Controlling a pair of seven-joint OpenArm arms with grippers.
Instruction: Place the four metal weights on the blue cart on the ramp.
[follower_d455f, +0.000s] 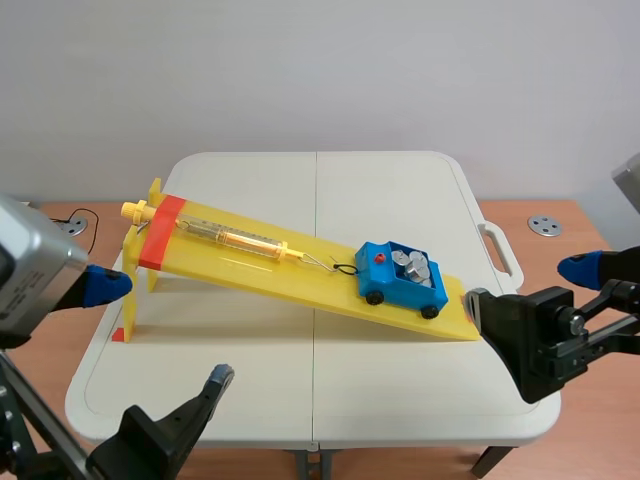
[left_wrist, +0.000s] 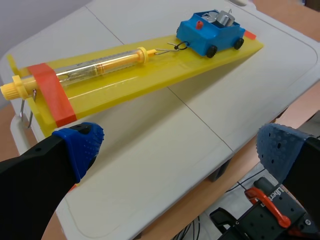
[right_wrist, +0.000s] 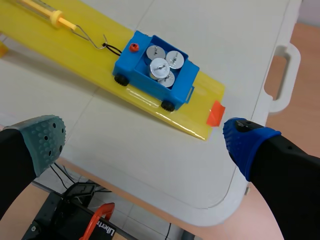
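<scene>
Right end effector (right_wrist: 145, 142): fingers wide apart, nothing held. It hovers off the counter's near edge, just short of the ramp's low end. Left end effector (left_wrist: 181, 147): likewise spread wide and empty, off the near edge, closer to the ramp's raised end.

Metal weights (right_wrist: 161, 67): four silver discs counted in the right wrist view. All sit inside the tray of the blue cart (right_wrist: 129, 65), packed against one another, and one seems to rest partly on its neighbours. No weight is seen on the counter or on the ramp outside the cart.

Blue cart: on its wheels on the lower part of the yellow ramp (right_wrist: 75, 42). A wire hook at its uphill end links to the spring scale (left_wrist: 100, 67), which lies along the ramp and is fixed at the raised end.

Judgement: placing looks complete. All four weights are aboard and both end effectors are clear of the cart. I see nothing left to do, except perhaps checking that the cart sits steady.

Surroundings: white folding counter (follower_d455f: 380, 200) with a centre seam and a carry handle (follower_d455f: 497, 250) at the end by the right arm. Wood-tone floor (follower_d455f: 588, 222) with a round metal plate (follower_d455f: 545, 225). Plain pale wall (follower_d455f: 320, 70) behind.
</scene>
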